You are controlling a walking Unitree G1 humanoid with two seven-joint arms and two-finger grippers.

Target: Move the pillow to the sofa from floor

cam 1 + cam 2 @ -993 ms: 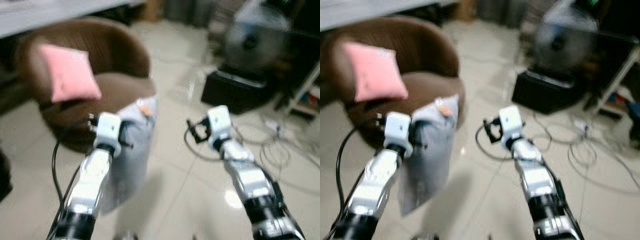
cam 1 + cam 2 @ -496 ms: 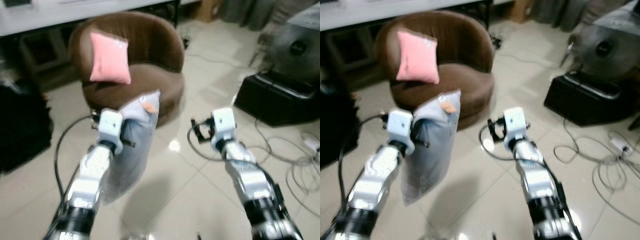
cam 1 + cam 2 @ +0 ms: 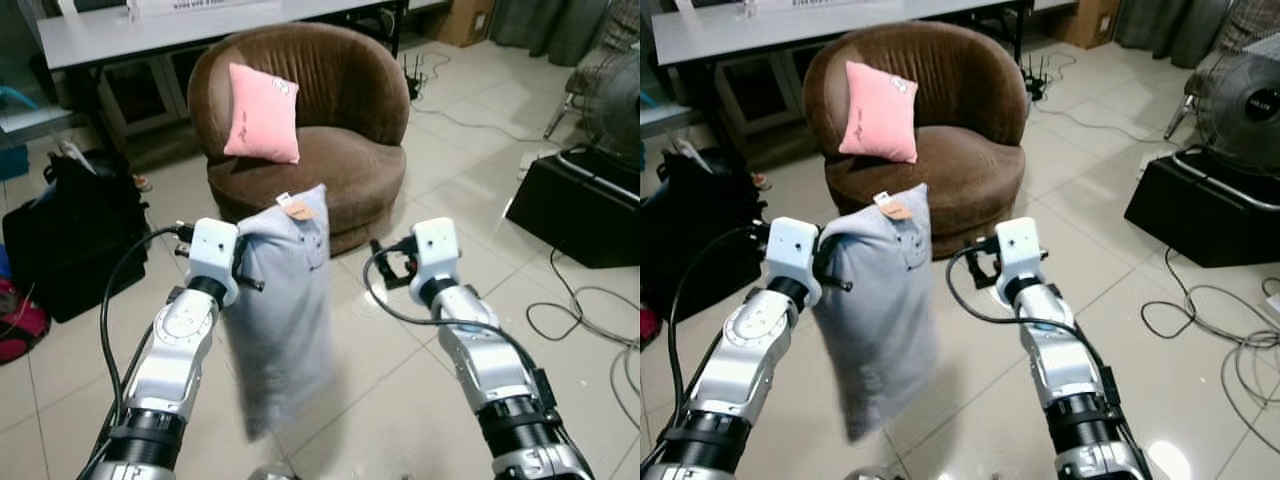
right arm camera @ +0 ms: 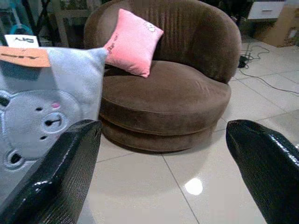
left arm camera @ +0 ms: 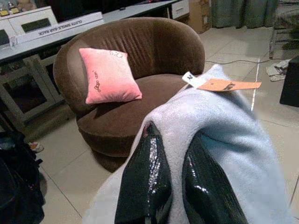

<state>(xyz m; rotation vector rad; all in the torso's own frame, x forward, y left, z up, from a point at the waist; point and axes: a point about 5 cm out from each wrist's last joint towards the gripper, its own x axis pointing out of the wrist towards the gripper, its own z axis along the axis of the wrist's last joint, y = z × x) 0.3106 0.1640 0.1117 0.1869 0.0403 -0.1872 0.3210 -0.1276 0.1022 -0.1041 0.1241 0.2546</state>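
1. Above a pale tiled floor, a grey pillow hangs in the air, off the ground, pinched by its top corner.
2. The left gripper is clamped on that corner; in the left wrist view its two black fingers press together into the grey fabric, beside an orange paper tag.
3. The right gripper is held out just beside the pillow with its fingers spread wide and nothing between them.
4. The lifting part of the task looks done. What is left, by my judgement, is carrying the pillow forward and setting it on the seat.
5. The sofa is a round brown tub chair straight ahead, near but not yet under the pillow. A pink cushion leans upright against its back, leaving most of the seat free.
6. The floor is glossy and reflects the lights.
7. A black bag sits on the floor to the left of the sofa.
8. A low black box sits to the right, with loose cables trailing over the tiles.
9. A long pale table runs behind the sofa.
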